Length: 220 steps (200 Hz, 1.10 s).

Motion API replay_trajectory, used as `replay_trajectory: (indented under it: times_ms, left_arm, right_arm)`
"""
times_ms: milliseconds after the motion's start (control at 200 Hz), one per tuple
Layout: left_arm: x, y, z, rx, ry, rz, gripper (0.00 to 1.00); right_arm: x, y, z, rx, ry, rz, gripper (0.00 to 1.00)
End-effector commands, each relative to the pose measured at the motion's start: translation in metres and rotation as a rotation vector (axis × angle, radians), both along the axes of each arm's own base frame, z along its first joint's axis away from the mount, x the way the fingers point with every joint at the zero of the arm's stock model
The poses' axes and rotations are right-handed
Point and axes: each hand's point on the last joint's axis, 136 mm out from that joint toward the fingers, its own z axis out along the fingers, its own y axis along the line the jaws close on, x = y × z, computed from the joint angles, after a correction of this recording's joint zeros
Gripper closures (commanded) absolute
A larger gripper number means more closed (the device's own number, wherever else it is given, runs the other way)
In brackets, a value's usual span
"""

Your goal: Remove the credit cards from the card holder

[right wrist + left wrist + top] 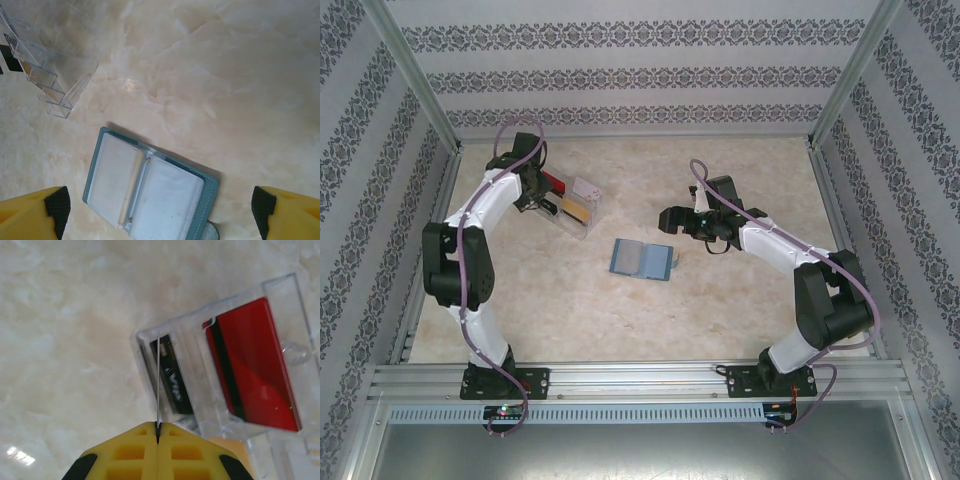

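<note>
- Two pincers with yellow fingers are at work, the left pincer [158, 432] and the right pincer [160, 215].
- Left pincer: clenched tight. Its two fingers [125, 455] meet on the near end of one thin pale plastic card [158, 385], seen edge-on as a fine line standing straight out from the tips.
- The held card hangs over the end compartment of one clear plastic compartment tray [295, 300]. I cannot tell whether its far tip touches the tray.
- Three more cards lie in the tray:
  - one dark card with pale lettering [172, 380], in the compartment under the held card;
  - one glossy red rectangular card with a dark stripe [260, 365], in the next compartment;
  - one orange-yellow card [577, 210], further along.
- Right pincer: released, with its fingers [30, 215] spread wide to either side. It hovers clear above the card holder and grips nothing.
- One blue-grey soft bifold card holder [150, 192] lies open and flat on the cream marbled tabletop [225, 75]. Its two halves face up, showing clear pockets.
- In the top view the card holder sits near the middle of the tabletop, between the two arms. It is well apart from the tray, which is over by the left pincer.
</note>
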Motion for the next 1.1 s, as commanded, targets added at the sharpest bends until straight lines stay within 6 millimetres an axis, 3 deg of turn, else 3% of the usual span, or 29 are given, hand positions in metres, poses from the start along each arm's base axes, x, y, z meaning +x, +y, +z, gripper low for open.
replay_trajectory:
  times_ms: [0, 360, 679, 929, 1094]
  left_arm:
    - [0.000, 0.014, -0.002, 0.021, 0.013, 0.079, 1.00]
    - [-0.002, 0.014, 0.018, 0.034, -0.030, 0.054, 1.00]
    - [-0.014, 0.035, 0.001, 0.109, 0.000, 0.168, 1.00]
    - [0.000, 0.020, -0.019, 0.021, 0.011, 0.143, 1.00]
    - [0.010, 0.010, -0.017, -0.031, -0.014, 0.116, 1.00]
  right_arm:
    - [0.005, 0.000, 0.021, -0.006, -0.056, -0.001, 0.05]
    - [0.010, 0.004, 0.022, -0.002, -0.044, 0.009, 0.05]
    - [0.011, 0.004, 0.019, -0.004, -0.032, 0.007, 0.05]
    - [0.009, 0.003, 0.022, -0.009, -0.031, 0.003, 0.05]
    - [0.009, -0.002, 0.027, -0.023, -0.045, -0.014, 0.05]
